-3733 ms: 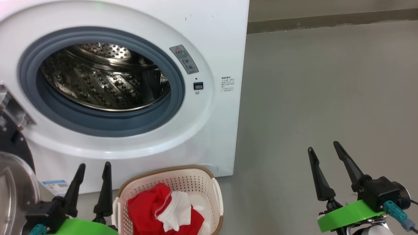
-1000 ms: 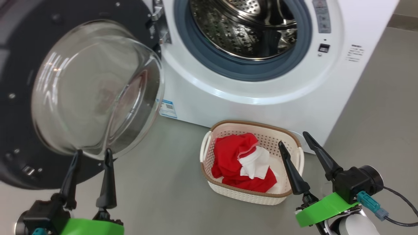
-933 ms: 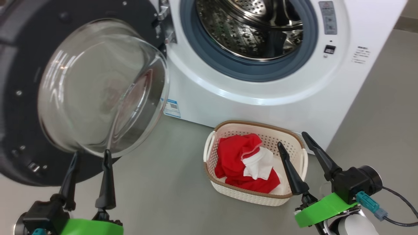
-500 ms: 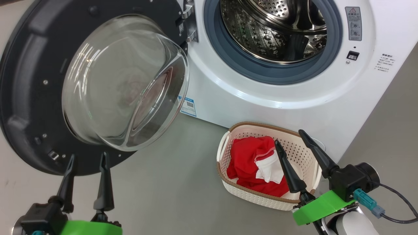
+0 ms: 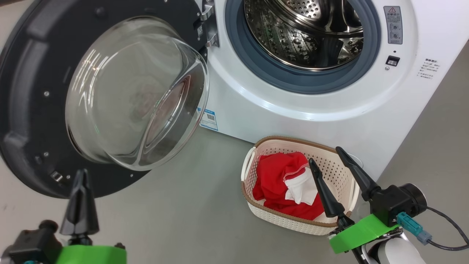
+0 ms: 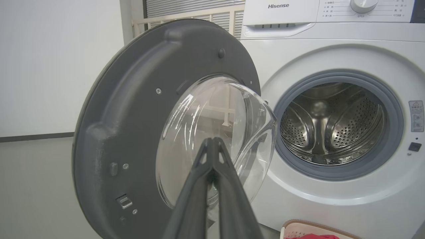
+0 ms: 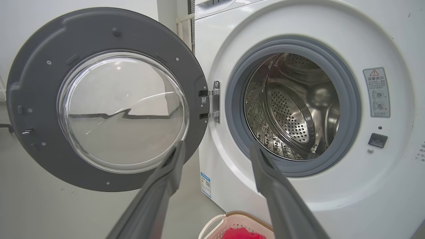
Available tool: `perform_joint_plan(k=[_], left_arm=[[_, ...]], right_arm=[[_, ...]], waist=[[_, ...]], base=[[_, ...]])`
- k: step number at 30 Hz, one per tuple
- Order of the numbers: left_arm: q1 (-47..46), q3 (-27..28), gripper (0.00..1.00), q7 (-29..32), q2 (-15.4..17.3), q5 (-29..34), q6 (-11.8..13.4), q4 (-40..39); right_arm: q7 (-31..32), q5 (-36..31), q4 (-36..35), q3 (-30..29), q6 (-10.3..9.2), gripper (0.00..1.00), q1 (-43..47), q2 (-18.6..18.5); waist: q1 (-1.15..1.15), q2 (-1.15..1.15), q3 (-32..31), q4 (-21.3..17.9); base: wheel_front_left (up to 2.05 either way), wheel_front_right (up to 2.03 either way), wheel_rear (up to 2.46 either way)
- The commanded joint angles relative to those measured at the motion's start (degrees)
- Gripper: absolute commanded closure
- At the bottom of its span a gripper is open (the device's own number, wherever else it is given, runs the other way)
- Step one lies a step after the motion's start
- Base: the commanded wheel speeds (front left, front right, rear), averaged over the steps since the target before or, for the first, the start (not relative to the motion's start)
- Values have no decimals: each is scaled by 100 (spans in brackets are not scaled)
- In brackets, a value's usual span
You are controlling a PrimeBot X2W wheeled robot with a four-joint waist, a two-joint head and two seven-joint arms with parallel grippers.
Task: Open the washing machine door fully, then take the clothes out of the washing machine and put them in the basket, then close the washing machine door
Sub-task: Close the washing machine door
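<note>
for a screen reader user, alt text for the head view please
A washing machine door hangs wide open, left of the white front-loading washing machine, whose steel drum looks empty. On the grey floor, a cream basket holds red and white clothes. The left gripper is shut at lower left; the right gripper is open at lower right.

grey floor (image 5: 190, 220): washing machine (image 5: 311, 113), basket (image 5: 293, 220) on it

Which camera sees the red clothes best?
The head view: the red clothes lie plainly in the basket. Both wrist views catch just a red sliver at their bottom edge.
</note>
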Motion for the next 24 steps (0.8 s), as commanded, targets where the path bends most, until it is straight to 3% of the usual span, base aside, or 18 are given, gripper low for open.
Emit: perform_joint_plan(k=[1,8,17,24], left_arm=[[-314,329,100,-79,175,104,131,-210],[-879,768,100,-192,545,346,357,-441],[-2267,1707,100,-246,987,-606,-29,447],[-3132,2201,100,-1,1085,-1541,-277,1551]], right_arm=[[-36,71,-115,98,35,0,-172,-29],[-36,74,-92,81,35,0,-181,-83],[-2,53,-34,84,35,0,-232,-189],[47,60,-33,79,35,0,-207,-210]], waist=[[0,0,8,-6],[0,0,15,-87],[0,0,52,-239],[0,0,42,-289]], base=[[0,0,0],[0,0,0],[0,0,0],[0,0,0]])
